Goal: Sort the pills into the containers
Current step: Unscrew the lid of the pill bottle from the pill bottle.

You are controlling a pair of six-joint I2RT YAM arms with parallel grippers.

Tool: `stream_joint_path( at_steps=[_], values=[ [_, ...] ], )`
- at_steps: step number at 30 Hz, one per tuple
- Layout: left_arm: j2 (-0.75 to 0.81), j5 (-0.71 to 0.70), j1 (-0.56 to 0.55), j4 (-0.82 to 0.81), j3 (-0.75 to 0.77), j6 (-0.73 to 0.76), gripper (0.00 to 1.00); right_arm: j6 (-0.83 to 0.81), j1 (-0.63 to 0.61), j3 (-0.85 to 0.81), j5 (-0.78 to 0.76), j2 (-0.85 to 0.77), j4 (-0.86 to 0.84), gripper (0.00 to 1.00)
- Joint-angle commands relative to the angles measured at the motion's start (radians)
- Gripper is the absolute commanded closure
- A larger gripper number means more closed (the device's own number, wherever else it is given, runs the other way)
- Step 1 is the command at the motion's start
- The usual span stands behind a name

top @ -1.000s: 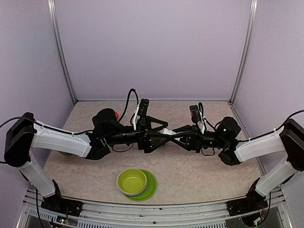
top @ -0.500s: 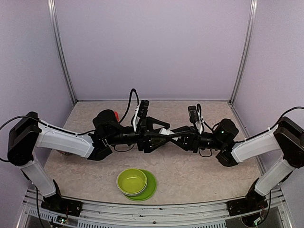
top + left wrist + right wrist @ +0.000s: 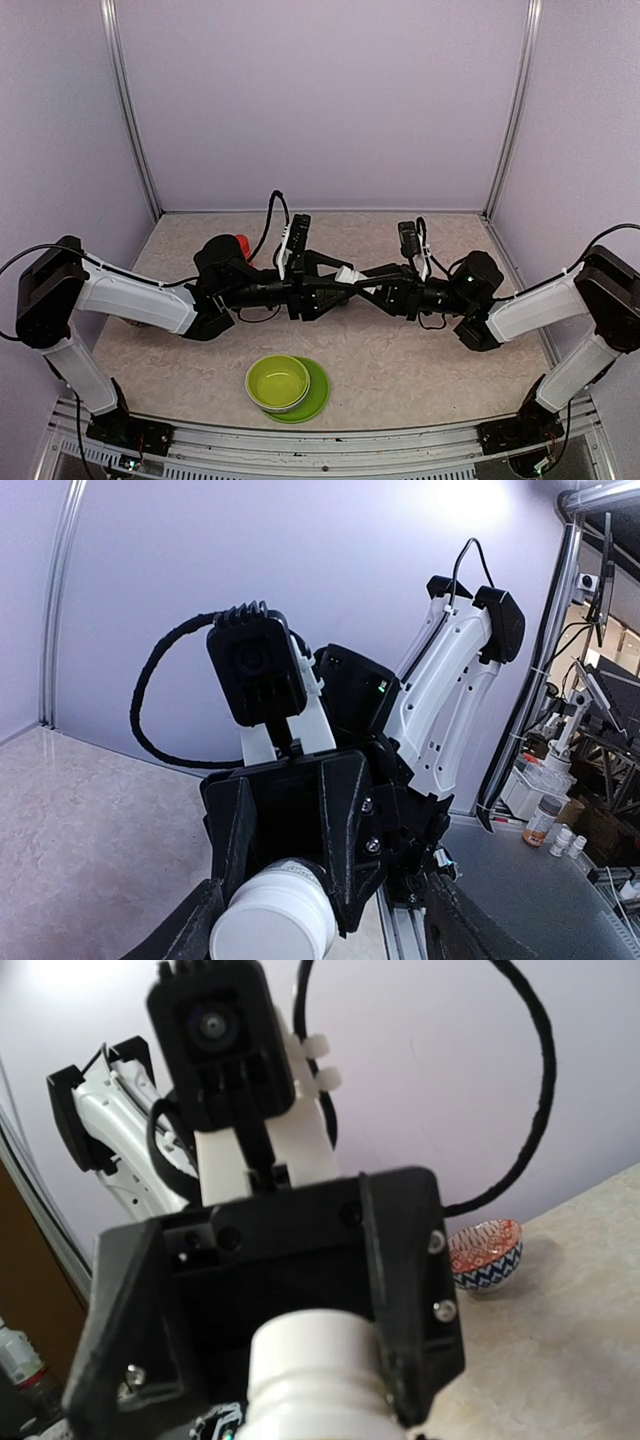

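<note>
Mid-air btwn jaws: white bottle (image 3: pixel 347 275), body mostly hidden.

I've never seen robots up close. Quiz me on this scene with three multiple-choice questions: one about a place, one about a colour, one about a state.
1. The lime-green bowl sits:
A) on a matching green plate near the front edge
B) against the back wall
C) inside a hand

2. The bottle in the right hand is:
A) blue
B) white
C) black

3. The right hand is:
A) wide open and empty
B) out of sight
C) closed on the bottle

Answers:
1 A, the top view shows the plate's rim under the bowl.
2 B, its end looks white in the left wrist view.
3 C, it clamps the bottle's sides.
</note>
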State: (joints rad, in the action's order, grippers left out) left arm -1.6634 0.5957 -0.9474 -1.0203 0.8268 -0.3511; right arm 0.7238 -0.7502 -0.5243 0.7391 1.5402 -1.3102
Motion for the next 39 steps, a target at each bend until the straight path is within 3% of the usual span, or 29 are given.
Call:
stream_joint_path(
  at_steps=[1,9,15,18,26,33,39],
  values=[
    [0.016,0.019,0.004,-0.049,-0.025,-0.007,0.36,-0.003,0.014,0.009,-0.04,-0.02,-0.019,0.78],
    [0.003,-0.005,0.011,-0.047,-0.018,-0.012,0.51,0.005,0.014,0.015,-0.027,-0.011,-0.032,0.78],
    [-0.006,-0.014,0.012,-0.03,-0.005,-0.012,0.7,0.005,0.014,0.019,-0.018,-0.012,-0.036,0.78],
    [-0.007,-0.017,0.01,-0.032,-0.006,-0.012,0.85,0.003,0.015,0.021,-0.018,-0.012,-0.038,0.78],
    [0.016,-0.064,0.012,-0.03,-0.027,-0.052,0.8,-0.006,0.015,0.032,-0.018,-0.012,-0.043,0.78],
    [0.099,-0.231,0.019,0.13,-0.041,-0.022,0.8,-0.021,0.029,0.042,-0.011,-0.032,-0.035,0.78],
    [0.157,-0.254,0.032,0.15,-0.092,-0.022,0.8,-0.027,0.043,0.043,-0.009,-0.036,-0.027,0.78]
  ],
)
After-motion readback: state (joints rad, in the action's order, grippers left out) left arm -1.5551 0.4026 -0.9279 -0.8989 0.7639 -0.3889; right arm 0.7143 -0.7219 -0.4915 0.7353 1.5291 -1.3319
